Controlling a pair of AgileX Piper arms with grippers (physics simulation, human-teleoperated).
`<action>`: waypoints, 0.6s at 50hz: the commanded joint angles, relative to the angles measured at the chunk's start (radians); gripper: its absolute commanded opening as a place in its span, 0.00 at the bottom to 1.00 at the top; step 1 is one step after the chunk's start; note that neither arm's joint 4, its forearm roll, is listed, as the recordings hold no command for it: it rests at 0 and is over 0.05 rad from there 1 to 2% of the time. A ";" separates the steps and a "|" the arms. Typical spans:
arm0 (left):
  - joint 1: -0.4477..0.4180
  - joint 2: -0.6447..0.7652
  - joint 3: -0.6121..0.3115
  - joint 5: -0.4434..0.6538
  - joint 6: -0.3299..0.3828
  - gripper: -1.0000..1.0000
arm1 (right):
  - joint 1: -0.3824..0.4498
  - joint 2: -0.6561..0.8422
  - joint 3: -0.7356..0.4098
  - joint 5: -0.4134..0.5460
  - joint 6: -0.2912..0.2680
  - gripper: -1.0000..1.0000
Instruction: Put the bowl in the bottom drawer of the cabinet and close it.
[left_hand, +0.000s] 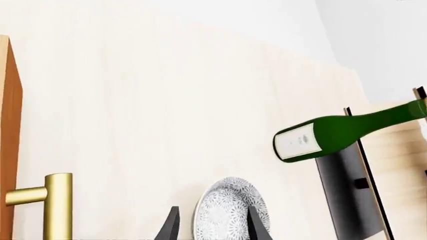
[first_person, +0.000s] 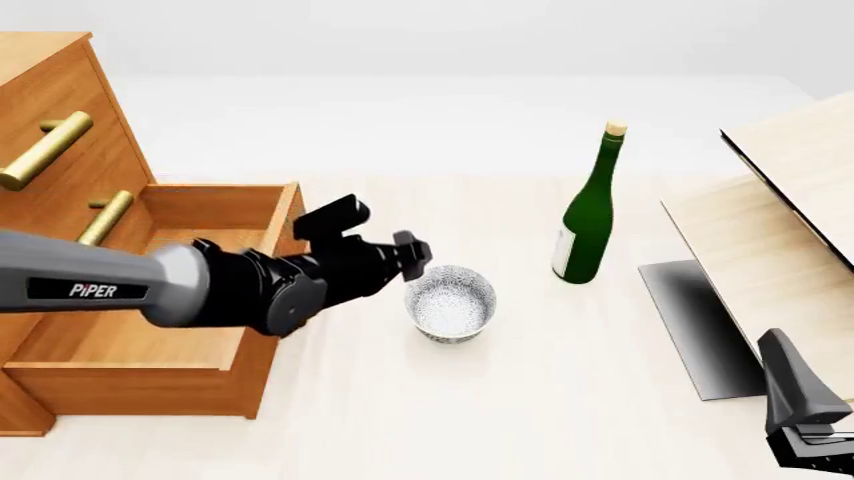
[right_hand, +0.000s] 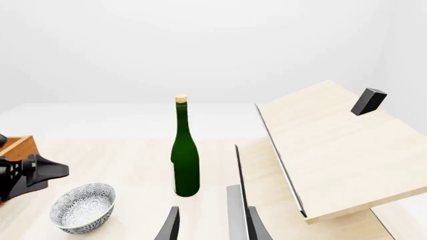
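The speckled bowl (first_person: 450, 303) stands upright on the table, just beside the open bottom drawer (first_person: 147, 372) of the cabinet (first_person: 54, 100). The left gripper (first_person: 416, 258) is just above and beside its rim with fingers spread, not yet closed. The bowl looks rigid, glazed, probably slippery and breakable, so a firm pinch on the rim wall seems best. The right gripper (right_hand: 210, 225) is open and holds nothing, well apart from the bowl.

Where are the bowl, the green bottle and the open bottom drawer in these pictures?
bowl (first_person: 450, 305): front view, on its speckled inside.
green bottle (first_person: 586, 222): front view, on the middle of its body.
bottom drawer (first_person: 134, 385): front view, on its front panel, pulled out.
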 joint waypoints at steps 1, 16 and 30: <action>-0.012 0.031 0.011 -0.037 -0.048 1.00 | 0.000 0.000 0.000 0.000 0.000 1.00; -0.016 0.072 0.012 -0.072 -0.085 1.00 | 0.000 0.000 0.000 0.000 0.000 1.00; -0.021 0.109 0.006 -0.081 -0.103 1.00 | 0.000 0.000 0.000 0.000 0.000 1.00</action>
